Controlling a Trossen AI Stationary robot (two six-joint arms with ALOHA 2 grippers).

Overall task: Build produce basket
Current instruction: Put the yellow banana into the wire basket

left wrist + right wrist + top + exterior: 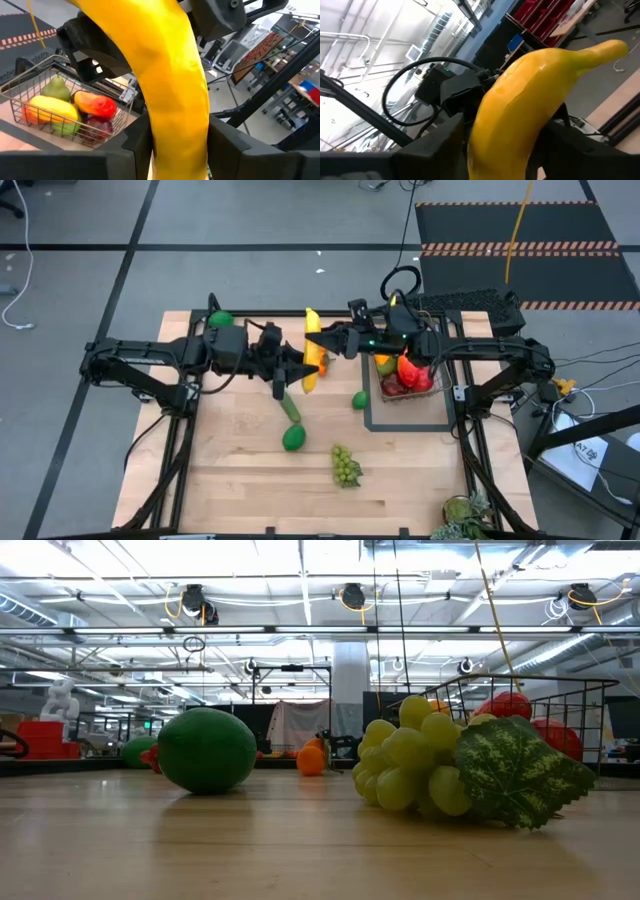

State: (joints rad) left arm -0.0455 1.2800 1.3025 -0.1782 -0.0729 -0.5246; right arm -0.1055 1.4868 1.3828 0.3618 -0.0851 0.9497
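Left gripper clamps banana [312, 350], right closing on it | long axis front-to-back

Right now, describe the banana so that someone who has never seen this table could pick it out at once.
Start at the wooden table and find where the two dark arms meet near its far edge, left of the wire basket. The banana hangs there, off the table, between the fingers of the left gripper and the right gripper. It is the only long yellow fruit; the produce below it is green and orange.

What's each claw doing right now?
Left claw: shut on the banana.
Right claw: around the same banana, closing; grip cannot be told.
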